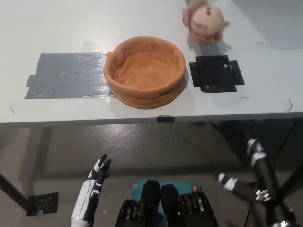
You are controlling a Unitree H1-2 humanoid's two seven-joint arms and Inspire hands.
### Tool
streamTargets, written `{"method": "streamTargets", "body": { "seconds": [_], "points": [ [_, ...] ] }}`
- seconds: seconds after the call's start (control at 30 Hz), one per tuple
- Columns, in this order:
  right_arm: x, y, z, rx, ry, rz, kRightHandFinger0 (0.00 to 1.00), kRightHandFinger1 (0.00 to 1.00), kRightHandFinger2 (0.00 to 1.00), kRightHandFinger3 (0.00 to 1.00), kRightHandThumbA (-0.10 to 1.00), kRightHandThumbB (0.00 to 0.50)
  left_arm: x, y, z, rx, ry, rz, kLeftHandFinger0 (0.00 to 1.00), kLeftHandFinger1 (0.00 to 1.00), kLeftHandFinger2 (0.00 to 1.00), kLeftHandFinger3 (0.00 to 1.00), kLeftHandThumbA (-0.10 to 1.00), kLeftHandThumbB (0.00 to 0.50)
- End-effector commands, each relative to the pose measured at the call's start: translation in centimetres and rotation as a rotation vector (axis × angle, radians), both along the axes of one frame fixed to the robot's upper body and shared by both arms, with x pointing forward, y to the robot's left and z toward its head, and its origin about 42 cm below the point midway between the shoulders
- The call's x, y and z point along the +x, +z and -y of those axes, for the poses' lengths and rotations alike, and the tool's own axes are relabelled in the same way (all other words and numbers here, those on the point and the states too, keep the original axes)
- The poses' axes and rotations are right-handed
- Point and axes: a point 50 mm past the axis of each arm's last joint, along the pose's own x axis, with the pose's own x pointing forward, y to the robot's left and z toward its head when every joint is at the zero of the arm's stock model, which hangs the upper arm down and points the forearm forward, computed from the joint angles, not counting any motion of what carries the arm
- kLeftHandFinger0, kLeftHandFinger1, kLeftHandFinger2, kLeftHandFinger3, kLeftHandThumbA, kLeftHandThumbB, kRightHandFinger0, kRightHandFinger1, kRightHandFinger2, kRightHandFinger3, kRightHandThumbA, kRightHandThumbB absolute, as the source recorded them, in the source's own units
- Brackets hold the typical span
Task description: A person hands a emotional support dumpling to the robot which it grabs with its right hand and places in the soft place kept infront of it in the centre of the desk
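**Plush dumpling held over the far right of the worktop, basket bed empty at centre**

A pale grey, smooth worktop (142, 19) fills the upper half of the frame, its front edge running across the middle. At its centre sits a round, orange, soft fabric bed with a raised padded rim (145, 72), nothing inside it. To the left of the bed lies a wide patch of grey tape strips (66, 75), touching the bed's side; to the right, apart from the bed, is a smaller square of black tape (216, 74).

At the upper right, a person's hand (189, 12) holds a round, beige plush dumpling (207, 22) just above the worktop, beyond the black square.

Below the worktop edge a dull grey floor shows, with dark table legs and a scrap of black tape at lower left.

The robot's white left hand (98, 174) hangs at the lower left, fingers apart, holding nothing. The black right hand (246, 179) is at the lower right, below the worktop, fingers spread and empty.
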Motion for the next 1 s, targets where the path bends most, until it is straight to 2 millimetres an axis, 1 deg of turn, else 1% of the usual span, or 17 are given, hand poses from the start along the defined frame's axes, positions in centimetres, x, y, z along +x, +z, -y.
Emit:
{"method": "streamTargets", "body": {
  "seconds": [0.0, 0.03, 0.07, 0.13, 0.3, 0.33, 0.37, 0.43, 0.47, 0.5, 0.53, 0.57, 0.63, 0.77, 0.83, 0.9, 0.97],
  "points": [
    [2.1, 5.6, 1.4, -0.105, -0.068, 0.121, 1.0, 1.0, 1.0, 1.0, 0.87, 0.304, 0.3, 1.5, -0.1, 0.003, -0.004, 0.089, 1.0, 1.0, 1.0, 1.0, 1.0, 0.093],
    [3.1, 7.5, 1.8, -0.154, -0.084, 0.143, 1.0, 1.0, 1.0, 1.0, 0.91, 0.322, 0.3, 1.6, 0.0, 0.002, -0.006, 0.088, 1.0, 1.0, 1.0, 1.0, 1.0, 0.103],
    [3.7, 8.6, 2.1, -0.183, -0.097, 0.154, 1.0, 1.0, 1.0, 1.0, 0.92, 0.323, 0.3, 1.6, 0.0, 0.003, -0.007, 0.086, 1.0, 1.0, 1.0, 1.0, 1.0, 0.105],
    [5.7, 11.4, 2.4, -0.214, -0.114, 0.139, 1.0, 1.0, 1.0, 1.0, 0.93, 0.353, 0.4, 1.8, 0.1, 0.007, -0.008, 0.084, 1.0, 1.0, 1.0, 1.0, 1.0, 0.127],
    [10.0, 15.2, 2.4, -0.259, -0.107, 0.101, 1.0, 1.0, 1.0, 1.0, 0.96, 0.376, 0.4, 1.8, 0.1, 0.001, -0.003, 0.088, 1.0, 1.0, 1.0, 1.0, 1.0, 0.13],
    [10.4, 15.5, 2.3, -0.266, -0.107, 0.1, 1.0, 1.0, 1.0, 1.0, 0.97, 0.377, 0.5, 1.9, 0.0, 0.0, -0.003, 0.089, 1.0, 1.0, 1.0, 1.0, 1.0, 0.129],
    [11.4, 16.1, 2.3, -0.293, -0.112, 0.099, 1.0, 1.0, 1.0, 1.0, 0.99, 0.385, 0.5, 1.8, 0.0, 0.006, -0.003, 0.091, 1.0, 1.0, 1.0, 1.0, 1.0, 0.12],
    [13.2, 17.3, 2.3, -0.333, -0.116, 0.095, 1.0, 1.0, 1.0, 1.0, 0.99, 0.372, 0.5, 1.8, 0.0, 0.001, -0.006, 0.094, 1.0, 1.0, 1.0, 1.0, 1.0, 0.115],
    [14.2, 18.1, 2.0, -0.368, -0.122, 0.085, 1.0, 1.0, 1.0, 1.0, 1.0, 0.367, 0.6, 1.9, 0.0, 0.003, -0.004, 0.096, 1.0, 1.0, 1.0, 1.0, 1.0, 0.124],
    [14.9, 18.5, 1.8, -0.392, -0.129, 0.078, 1.0, 1.0, 1.0, 1.0, 1.0, 0.375, 0.7, 1.9, -0.1, 0.004, -0.003, 0.096, 1.0, 1.0, 1.0, 1.0, 1.0, 0.123],
    [16.1, 19.2, 1.5, -0.426, -0.142, 0.065, 1.0, 1.0, 1.0, 1.0, 1.0, 0.374, 0.7, 2.0, 0.0, 0.0, -0.003, 0.099, 1.0, 1.0, 1.0, 1.0, 1.0, 0.121],
    [16.8, 19.6, 1.2, -0.434, -0.138, 0.055, 1.0, 1.0, 1.0, 1.0, 1.0, 0.362, 0.8, 2.1, 0.0, -0.002, -0.004, 0.103, 1.0, 1.0, 1.0, 1.0, 1.0, 0.114],
    [18.5, 20.1, 0.7, -0.457, -0.129, 0.026, 1.0, 1.0, 1.0, 1.0, 1.0, 0.385, 0.8, 2.1, 0.0, 0.003, -0.006, 0.109, 1.0, 1.0, 1.0, 1.0, 1.0, 0.117],
    [20.6, 20.9, -0.1, -0.485, -0.129, -0.009, 1.0, 1.0, 1.0, 1.0, 0.98, 0.373, 1.0, 2.3, 0.1, 0.002, -0.009, 0.117, 1.0, 1.0, 1.0, 1.0, 1.0, 0.117],
    [21.9, 21.2, -0.4, -0.485, -0.133, -0.035, 1.0, 1.0, 1.0, 1.0, 0.97, 0.404, 1.0, 2.4, 0.1, 0.013, -0.009, 0.113, 1.0, 1.0, 1.0, 1.0, 1.0, 0.125],
    [23.1, 21.5, -0.9, -0.492, -0.134, -0.059, 1.0, 1.0, 1.0, 1.0, 0.95, 0.401, 0.9, 2.5, 0.1, 0.016, -0.011, 0.112, 1.0, 1.0, 1.0, 1.0, 1.0, 0.118],
    [23.9, 21.7, -1.3, -0.491, -0.124, -0.09, 1.0, 1.0, 1.0, 1.0, 0.96, 0.394, 1.1, 2.6, 0.1, 0.017, -0.012, 0.116, 1.0, 1.0, 1.0, 1.0, 1.0, 0.125]
  ]
}}
